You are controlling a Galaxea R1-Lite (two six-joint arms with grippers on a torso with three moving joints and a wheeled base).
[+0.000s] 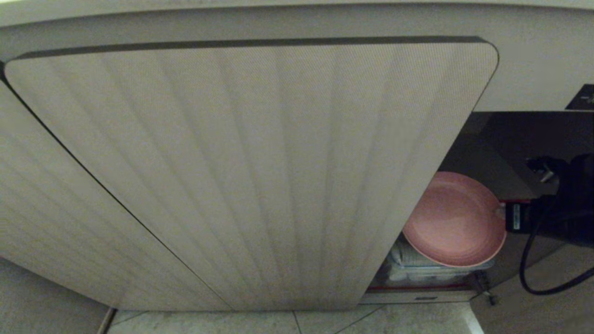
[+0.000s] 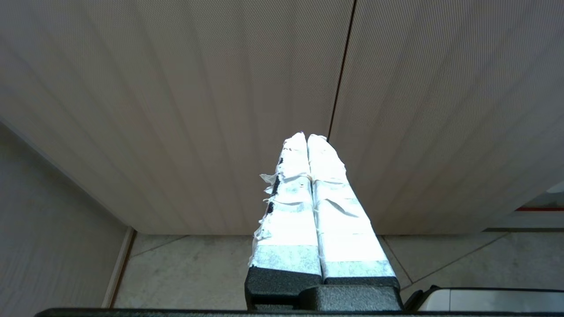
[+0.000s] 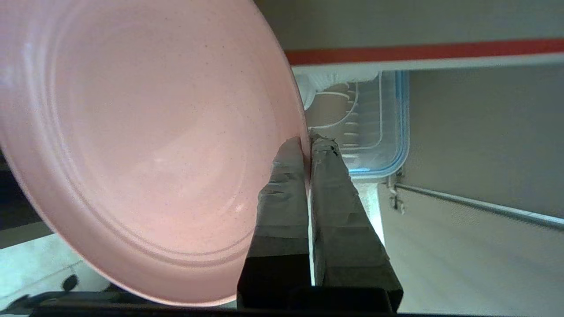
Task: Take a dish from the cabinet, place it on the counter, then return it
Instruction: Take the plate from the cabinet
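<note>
The dish (image 1: 452,218), a pink plate with faint rings near its rim, hangs tilted in the open right part of the cabinet (image 1: 241,176). My right gripper (image 1: 500,211) reaches in from the right and is shut on the dish's rim. In the right wrist view the dish (image 3: 145,145) fills one side, and the right gripper (image 3: 308,143) pinches its edge between taped fingers. My left gripper (image 2: 307,136) is shut on nothing and parked, facing the fluted cabinet doors (image 2: 176,110). The counter is out of view.
A clear plastic container with a blue rim (image 3: 379,123) lies in the cabinet just under the dish, also seen in the head view (image 1: 436,271). The red-edged shelf (image 3: 423,50) runs behind it. A black cable (image 1: 529,269) loops below my right arm. Tiled floor (image 1: 297,322) lies beneath.
</note>
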